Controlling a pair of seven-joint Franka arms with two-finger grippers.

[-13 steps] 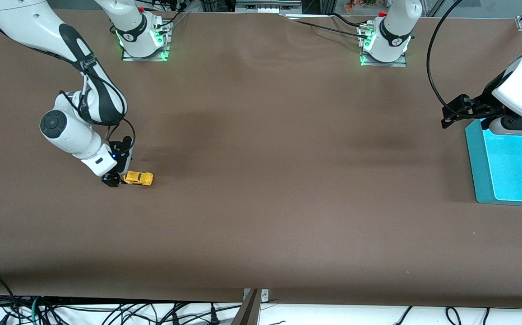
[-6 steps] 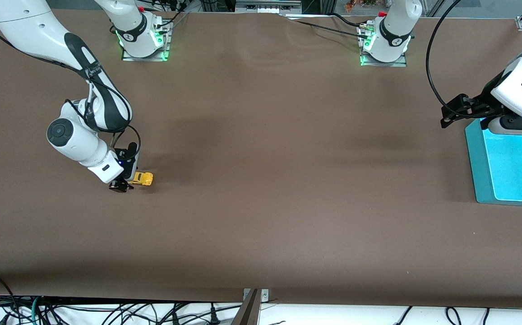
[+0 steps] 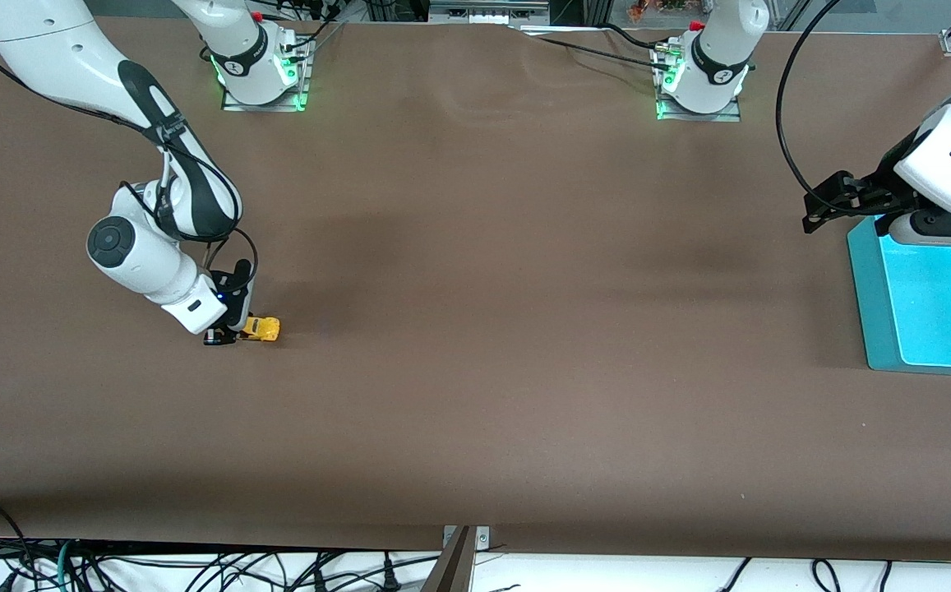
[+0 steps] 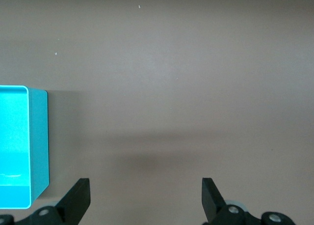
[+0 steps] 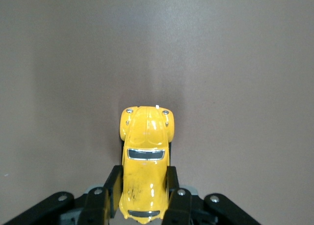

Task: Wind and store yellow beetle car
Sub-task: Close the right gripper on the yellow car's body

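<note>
The yellow beetle car [image 3: 262, 328] sits on the brown table toward the right arm's end. My right gripper [image 3: 228, 331] is shut on its rear half, one finger on each side of the body. In the right wrist view the yellow beetle car [image 5: 145, 156] points away from the gripper [image 5: 144, 185], its nose and headlights free. My left gripper [image 3: 822, 207] is open and empty, up in the air over the table beside the teal bin [image 3: 927, 300]. In the left wrist view its gripper [image 4: 145, 198] shows wide apart over bare table.
The teal bin stands at the left arm's end of the table; its corner shows in the left wrist view [image 4: 22, 146]. The arm bases [image 3: 261, 70] [image 3: 701, 78] stand along the table's edge farthest from the front camera.
My right gripper has moved toward the car and closed around its rear half. The car has shifted only slightly. The left arm has not moved.
</note>
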